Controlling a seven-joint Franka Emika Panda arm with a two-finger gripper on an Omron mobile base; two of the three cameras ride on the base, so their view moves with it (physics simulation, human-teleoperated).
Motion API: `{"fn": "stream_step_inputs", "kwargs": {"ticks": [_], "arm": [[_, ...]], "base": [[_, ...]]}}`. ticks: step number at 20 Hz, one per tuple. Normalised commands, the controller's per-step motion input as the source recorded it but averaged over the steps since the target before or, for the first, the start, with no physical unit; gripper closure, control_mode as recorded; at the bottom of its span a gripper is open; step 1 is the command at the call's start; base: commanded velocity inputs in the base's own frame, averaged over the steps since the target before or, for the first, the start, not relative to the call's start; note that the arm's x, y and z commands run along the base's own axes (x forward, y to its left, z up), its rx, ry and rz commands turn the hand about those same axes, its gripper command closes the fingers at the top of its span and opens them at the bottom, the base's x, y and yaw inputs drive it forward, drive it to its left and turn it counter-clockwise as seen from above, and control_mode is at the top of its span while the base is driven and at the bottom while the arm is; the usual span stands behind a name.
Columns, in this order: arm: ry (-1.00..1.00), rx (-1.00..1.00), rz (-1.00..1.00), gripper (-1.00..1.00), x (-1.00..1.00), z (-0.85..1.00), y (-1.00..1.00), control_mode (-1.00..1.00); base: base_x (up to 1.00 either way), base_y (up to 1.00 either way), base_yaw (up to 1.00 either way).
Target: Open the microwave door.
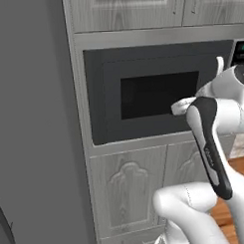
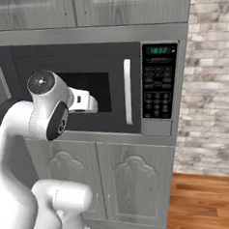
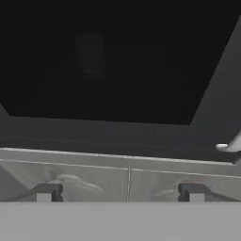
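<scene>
The microwave (image 2: 158, 82) is built into the cabinet wall, with its black keypad and green display (image 2: 158, 50) on the right. Its dark grey door (image 1: 143, 93) (image 2: 115, 63) looks shut, flush with the front. The white bar handle (image 2: 128, 91) (image 1: 220, 65) runs upright along the door's right side. My gripper (image 3: 120, 193) is open, with nothing between its fingertips (image 3: 47, 192). It faces the black window (image 3: 108, 61) from close by, left of the handle, whose lower end (image 3: 229, 146) shows at the right edge. My hand (image 2: 84, 101) hangs before the window's lower part.
Grey wood-grain cabinet doors (image 2: 135, 182) sit below the microwave and more of them (image 2: 128, 4) above it. A brick wall (image 2: 211, 80) and a wooden floor (image 2: 205, 202) lie to the right. A plain grey wall (image 1: 34, 122) stands to the left.
</scene>
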Motion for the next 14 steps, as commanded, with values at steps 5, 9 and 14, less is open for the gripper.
{"fn": "stream_step_inputs", "kwargs": {"ticks": [5,9,14], "arm": [[-0.28,0.0,-0.02,-1.0,-0.47,0.42,-0.42,-1.0],[-0.13,0.0,-0.04,-1.0,-0.11,0.43,-0.66,-1.0],[-0.14,0.0,-0.03,-1.0,-0.08,0.27,-0.69,-1.0]], "base": [[0.0,0.0,0.0],[0.0,0.0,0.0],[0.0,0.0,0.0]]}}
